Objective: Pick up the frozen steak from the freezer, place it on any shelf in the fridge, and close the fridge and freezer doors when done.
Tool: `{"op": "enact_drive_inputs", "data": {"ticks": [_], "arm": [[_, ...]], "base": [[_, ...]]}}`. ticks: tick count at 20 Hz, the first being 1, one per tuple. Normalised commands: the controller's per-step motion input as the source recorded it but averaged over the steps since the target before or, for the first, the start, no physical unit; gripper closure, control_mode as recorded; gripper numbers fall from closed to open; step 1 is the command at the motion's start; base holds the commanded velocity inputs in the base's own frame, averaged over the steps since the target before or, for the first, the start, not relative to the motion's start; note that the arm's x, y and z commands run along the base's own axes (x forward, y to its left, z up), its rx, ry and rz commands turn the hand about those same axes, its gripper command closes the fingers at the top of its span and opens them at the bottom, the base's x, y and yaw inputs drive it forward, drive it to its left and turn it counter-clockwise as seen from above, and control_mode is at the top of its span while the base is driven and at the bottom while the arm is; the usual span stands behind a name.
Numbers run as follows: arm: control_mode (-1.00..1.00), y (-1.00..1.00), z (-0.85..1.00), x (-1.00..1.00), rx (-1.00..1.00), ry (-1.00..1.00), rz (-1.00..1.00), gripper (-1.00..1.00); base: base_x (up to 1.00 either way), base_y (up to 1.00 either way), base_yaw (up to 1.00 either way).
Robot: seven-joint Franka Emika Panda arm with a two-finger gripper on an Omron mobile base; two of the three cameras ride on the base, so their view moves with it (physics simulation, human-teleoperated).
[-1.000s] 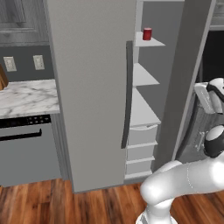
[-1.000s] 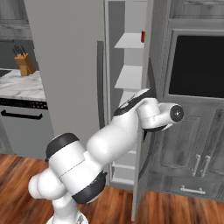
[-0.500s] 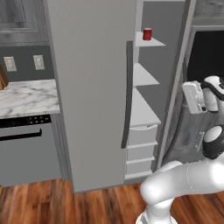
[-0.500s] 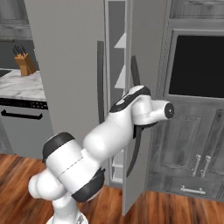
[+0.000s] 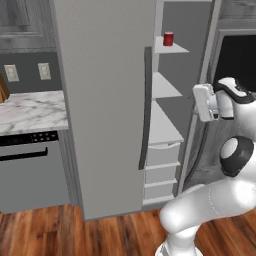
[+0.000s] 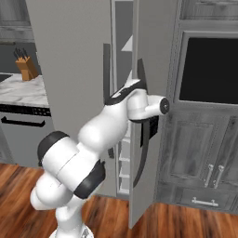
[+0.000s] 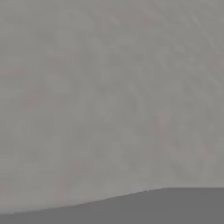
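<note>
The freezer (image 5: 165, 127) shows grey shelves and drawers through a narrowing gap. Its narrow door (image 6: 155, 56) stands partly swung in, with a dark curved handle (image 6: 143, 153). My gripper (image 6: 149, 124) is pressed against the door's outer face at mid height; its white hand also shows beside the door edge (image 5: 204, 102). In the hand view a flat grey surface (image 7: 109, 87) sits very close and no fingertips show, so I cannot tell how the jaws stand. The wide fridge door (image 5: 100, 100) is shut and hides the shelf. The frozen steak is out of view.
A red can (image 5: 168, 38) stands on the top freezer shelf. A marble counter (image 5: 30, 110) with a dishwasher below lies to the left, and a knife block (image 6: 27, 69) sits on it. A dark wall oven (image 6: 209, 69) and grey cabinets (image 6: 204, 158) stand right of the unit.
The freezer door has swung further toward shut, narrowing the gap. My hand has moved left with it, staying against the door's face.
</note>
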Motion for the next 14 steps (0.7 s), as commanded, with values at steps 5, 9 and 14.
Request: {"op": "enact_drive_inputs", "data": {"ticks": [5,9,14], "arm": [[-1.00,0.08,0.36,0.43,0.00,-0.07,0.00,-1.00],[-1.00,-0.33,0.62,-0.68,0.00,-0.22,0.00,-1.00],[-1.00,-0.58,0.12,-1.00,0.00,-0.29,0.00,-1.00]], "base": [[0.00,0.00,0.00],[0.00,0.00,0.00],[0.00,0.00,0.00]]}}
